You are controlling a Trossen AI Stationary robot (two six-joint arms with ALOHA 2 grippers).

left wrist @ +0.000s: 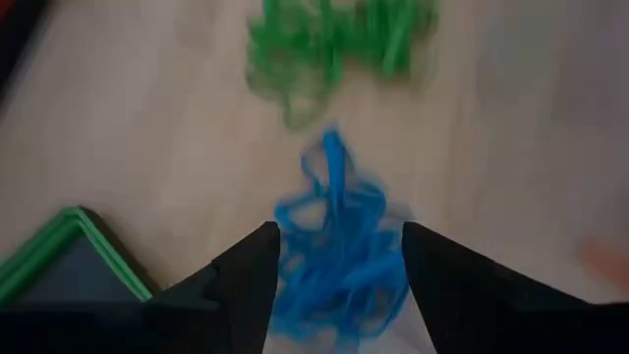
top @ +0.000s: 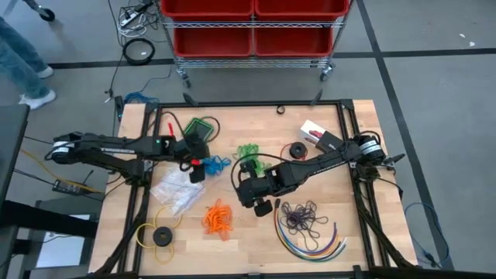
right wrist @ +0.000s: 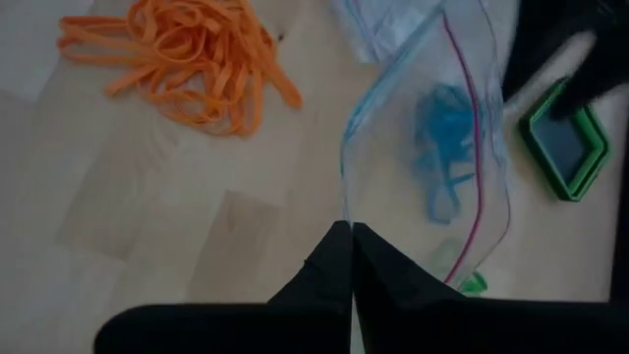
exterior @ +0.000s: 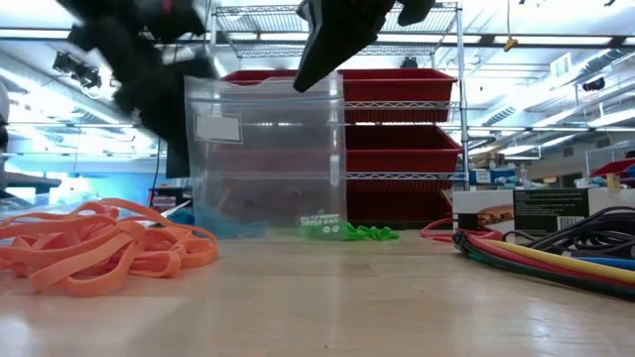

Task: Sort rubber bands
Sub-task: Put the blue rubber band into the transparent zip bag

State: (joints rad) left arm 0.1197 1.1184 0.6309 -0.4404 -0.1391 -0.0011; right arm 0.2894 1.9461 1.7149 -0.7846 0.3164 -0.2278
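The rubber bands lie in bunches: orange (top: 218, 218) at the front, blue (left wrist: 334, 256) mid-table, green (top: 248, 150) behind, purple (top: 304, 217) to the right. The left gripper (left wrist: 334, 285) stands partly open above the blue bunch, gripping nothing. The right gripper (right wrist: 351, 258) is pinched closed on a clear bag (right wrist: 442, 128). Only the low view shows the bag hanging upright.
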